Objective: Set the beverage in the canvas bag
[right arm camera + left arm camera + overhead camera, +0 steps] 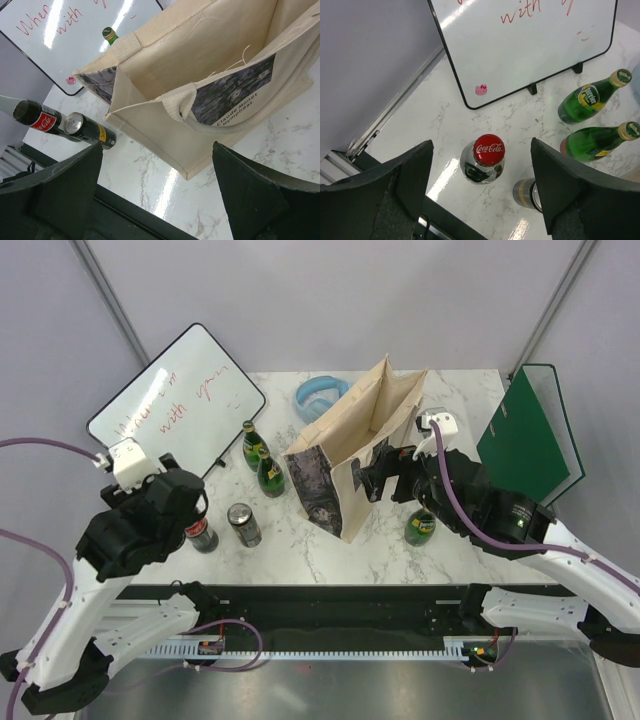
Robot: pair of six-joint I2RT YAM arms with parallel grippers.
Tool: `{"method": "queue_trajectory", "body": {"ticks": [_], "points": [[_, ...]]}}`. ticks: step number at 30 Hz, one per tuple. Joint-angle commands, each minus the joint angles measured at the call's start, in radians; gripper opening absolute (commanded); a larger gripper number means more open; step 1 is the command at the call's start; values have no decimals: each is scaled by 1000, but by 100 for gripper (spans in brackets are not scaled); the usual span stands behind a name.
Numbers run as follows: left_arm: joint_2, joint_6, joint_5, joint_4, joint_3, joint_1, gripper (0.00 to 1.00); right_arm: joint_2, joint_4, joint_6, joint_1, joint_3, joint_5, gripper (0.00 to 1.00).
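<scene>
The beige canvas bag (345, 430) stands open in the middle of the table and also shows in the right wrist view (200, 45). A Coca-Cola bottle with a red cap (202, 534) (487, 150) stands upright at the front left. My left gripper (481, 147) is open above it, with no contact. A dark can (244, 524) (526, 192) stands just right of the bottle. My right gripper (157, 150) is open and empty, close to the bag's right face (385, 475).
Two green bottles (252, 443) (269, 473) stand left of the bag. A third green bottle (421, 526) stands under my right arm. A whiteboard (175, 400) leans at the back left. A blue ring (320, 395) lies behind the bag. A green folder (525, 435) stands at the right.
</scene>
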Motion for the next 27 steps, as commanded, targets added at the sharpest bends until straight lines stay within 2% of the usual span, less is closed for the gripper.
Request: {"method": "queue_trajectory", "body": {"ticks": [1,4,7,10,14,20,27], "points": [[13,-50,38,48,-46,4,84,-21,45,-20,4,-14,-13,98],[13,-28,65,88,-78,13,84,-31,46,-26,4,-22,-5,98],[33,-103,61,37,-109,44,84,-34,49,-30,4,-25,-2,98],[25,-134,56,54,-163,76,83,-34,49,-35,4,-30,-2,98],[4,-53,81,164,-220,107,81,-38,50,-35,4,-39,4,98],[-25,-22,104,282,-308,125,80,-52,55,-36,4,-51,13,98],[-13,-62,165,292,-374,153,88,-60,53,-52,6,-65,32,98]]}}
